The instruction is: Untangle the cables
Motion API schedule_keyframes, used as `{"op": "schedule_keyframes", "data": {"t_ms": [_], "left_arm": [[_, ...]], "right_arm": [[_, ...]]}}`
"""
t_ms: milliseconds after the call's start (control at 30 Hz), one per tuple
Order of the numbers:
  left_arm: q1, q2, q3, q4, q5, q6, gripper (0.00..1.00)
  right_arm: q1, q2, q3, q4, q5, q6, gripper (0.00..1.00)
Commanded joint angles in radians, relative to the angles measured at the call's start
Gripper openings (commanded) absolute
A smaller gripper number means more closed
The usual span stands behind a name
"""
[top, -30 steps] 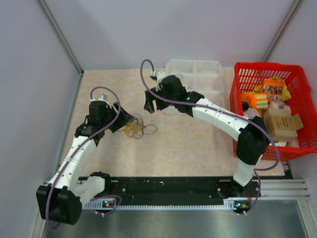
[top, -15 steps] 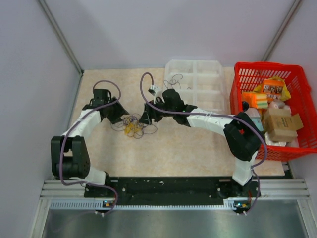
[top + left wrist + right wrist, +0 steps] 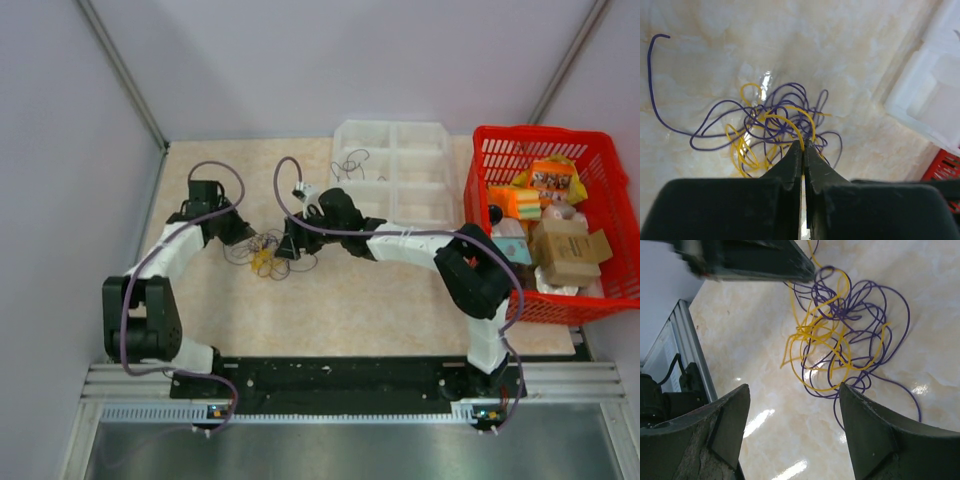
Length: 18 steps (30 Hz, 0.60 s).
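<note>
Cables (image 3: 268, 255) sit as one loopy purple-and-yellow tangle on the table (image 3: 350, 300), left of centre, between my two grippers. In the left wrist view a purple tail (image 3: 651, 70) trails out from the bunch and ends in a small hook.

Left gripper (image 3: 802, 145): jaws closed to a hairline, tips at the near edge of the tangle. A yellow strand runs right into the tips. It looks pinched there, but I can't be sure from this angle.

Right gripper (image 3: 795, 390): spread wide, nothing between the fingers. It hangs over the tangle's right side with both fingers off the wires. The tangle lies just beyond the fingertips in the right wrist view. The left gripper's dark tip reaches the bunch from the opposite side.

From above, both grippers are close in on the tangle, left one on its left edge, right one on its right edge.

Clear tray (image 3: 400, 195) sits at the back of the table, well apart from the tangle. A loose dark strand (image 3: 350, 160) lies in its back-left compartment. Red basket (image 3: 545, 130) is on the far right, holding boxes and packets.
</note>
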<state>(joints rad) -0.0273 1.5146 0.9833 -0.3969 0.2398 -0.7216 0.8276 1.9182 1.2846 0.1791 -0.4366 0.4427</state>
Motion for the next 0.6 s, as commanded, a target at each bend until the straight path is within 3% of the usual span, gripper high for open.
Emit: {"op": "schedule_keyframes", "data": {"t_ms": [0,133,267,467,567], "left_arm": [[0.001,-0.278,-0.015,0.017,0.003,0.039,0.0],[0.001,-0.522,-0.002,-0.01,0.044,0.05,0.0],[0.001,-0.643,0.073,0.035,0.183,0.028,0.0],[0.0,-0.604,0.286,0.078,0.343,0.02,0.0],[0.0,-0.562,0.527,0.041,0.384,-0.03,0.0]], "right_arm": [[0.018,0.016,0.027,0.051,0.004,0.054,0.71],[0.018,-0.01,0.012,0.079,-0.031,0.073,0.71],[0.015,-0.088,-0.043,0.103,-0.053,0.06,0.75],[0.015,-0.277,-0.122,0.027,0.015,-0.025,0.82],[0.013,-0.37,-0.159,0.008,0.035,-0.087,0.84]]}}
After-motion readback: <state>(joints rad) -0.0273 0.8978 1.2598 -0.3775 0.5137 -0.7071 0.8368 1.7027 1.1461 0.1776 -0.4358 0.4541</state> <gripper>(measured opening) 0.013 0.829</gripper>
